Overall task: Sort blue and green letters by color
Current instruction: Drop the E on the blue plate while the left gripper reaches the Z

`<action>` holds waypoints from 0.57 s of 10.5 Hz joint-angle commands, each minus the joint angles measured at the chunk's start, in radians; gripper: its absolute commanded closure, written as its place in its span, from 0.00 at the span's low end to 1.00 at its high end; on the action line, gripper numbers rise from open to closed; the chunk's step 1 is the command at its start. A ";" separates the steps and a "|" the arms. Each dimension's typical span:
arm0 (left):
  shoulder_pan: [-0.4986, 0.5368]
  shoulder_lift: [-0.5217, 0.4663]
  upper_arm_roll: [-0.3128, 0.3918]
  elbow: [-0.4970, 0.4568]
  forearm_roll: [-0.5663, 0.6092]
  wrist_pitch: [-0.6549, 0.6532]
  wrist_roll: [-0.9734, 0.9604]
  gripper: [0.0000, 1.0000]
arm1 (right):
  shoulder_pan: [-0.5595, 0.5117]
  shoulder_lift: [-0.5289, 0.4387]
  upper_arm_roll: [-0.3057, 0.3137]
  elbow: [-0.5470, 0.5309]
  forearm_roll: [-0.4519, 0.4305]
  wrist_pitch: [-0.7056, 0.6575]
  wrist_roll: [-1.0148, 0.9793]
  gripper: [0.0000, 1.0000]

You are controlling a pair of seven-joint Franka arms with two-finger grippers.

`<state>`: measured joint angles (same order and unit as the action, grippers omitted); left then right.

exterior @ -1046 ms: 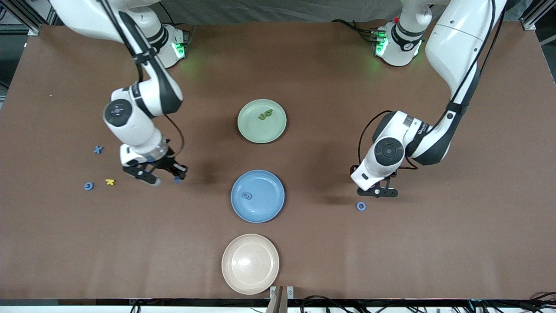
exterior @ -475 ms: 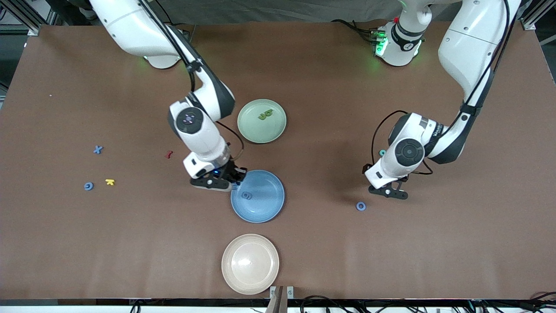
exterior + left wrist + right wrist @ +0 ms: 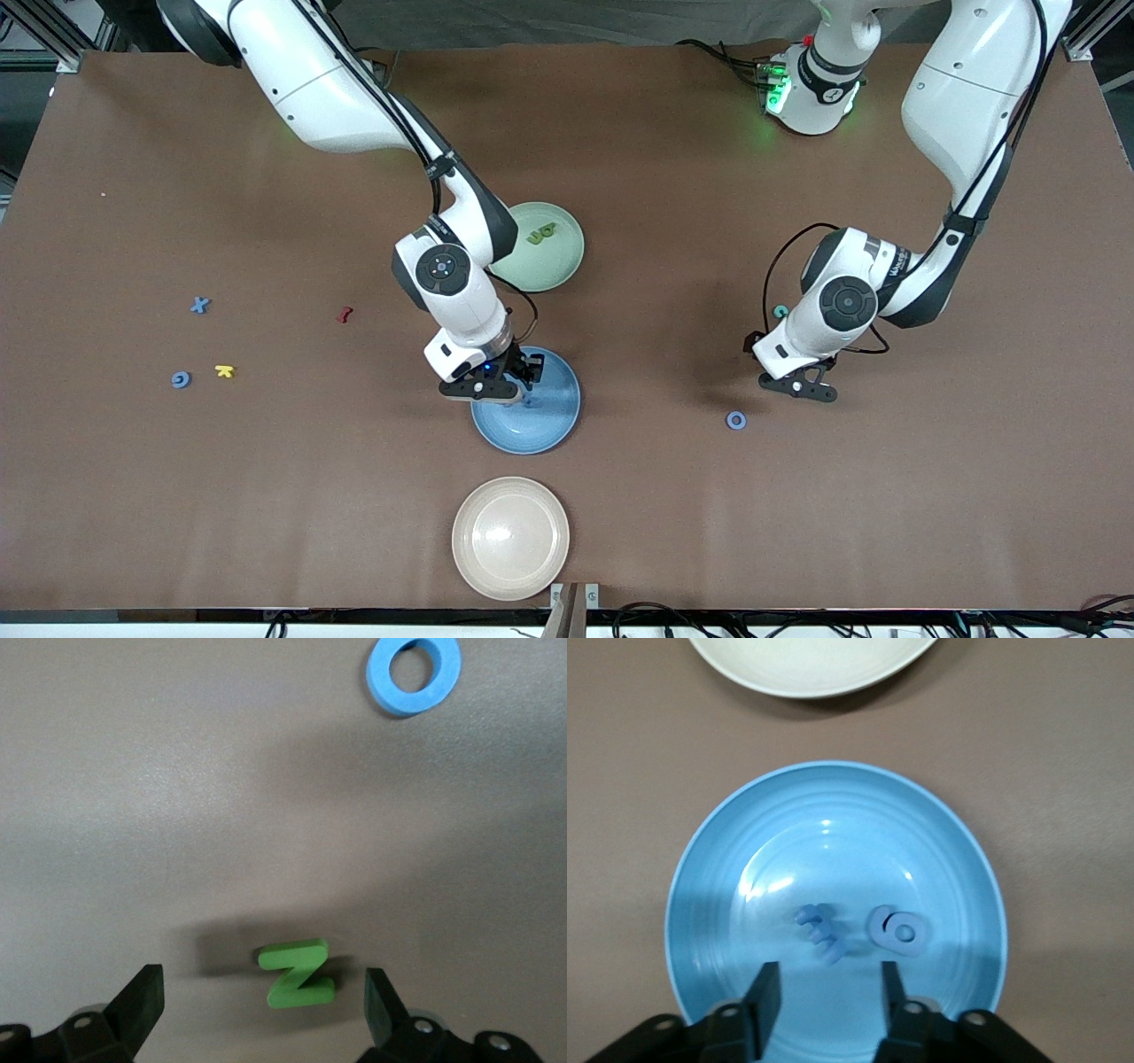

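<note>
Fingers [image 3: 766, 992] of the right gripper [image 3: 824, 979] parted over the blue plate [image 3: 966, 877] at mid-frame, a blue letter [image 3: 819, 935] lying inside, release apparently done; next, left gripper [image 3: 261, 985], spread astride the green Z [image 3: 297, 973], to descend and pinch.

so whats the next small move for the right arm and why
Probably lift straight up and clear: the right gripper hangs open over the blue plate, and the blue letter already lies in it, free of the jaws, beside another blue piece.
</note>
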<state>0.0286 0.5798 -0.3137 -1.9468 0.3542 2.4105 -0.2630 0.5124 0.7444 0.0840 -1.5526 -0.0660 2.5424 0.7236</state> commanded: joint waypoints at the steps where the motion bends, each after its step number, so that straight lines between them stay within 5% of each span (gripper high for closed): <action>1: 0.014 -0.028 -0.021 -0.029 0.006 0.012 -0.041 0.04 | -0.049 -0.055 -0.004 -0.062 -0.009 -0.028 -0.006 0.00; 6: 0.014 -0.014 -0.021 -0.030 -0.029 0.035 -0.048 0.12 | -0.283 -0.224 -0.006 -0.308 -0.023 -0.028 -0.198 0.00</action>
<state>0.0298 0.5790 -0.3227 -1.9524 0.3468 2.4207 -0.2984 0.3374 0.6303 0.0629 -1.7219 -0.0747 2.5156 0.6437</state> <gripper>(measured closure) 0.070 0.000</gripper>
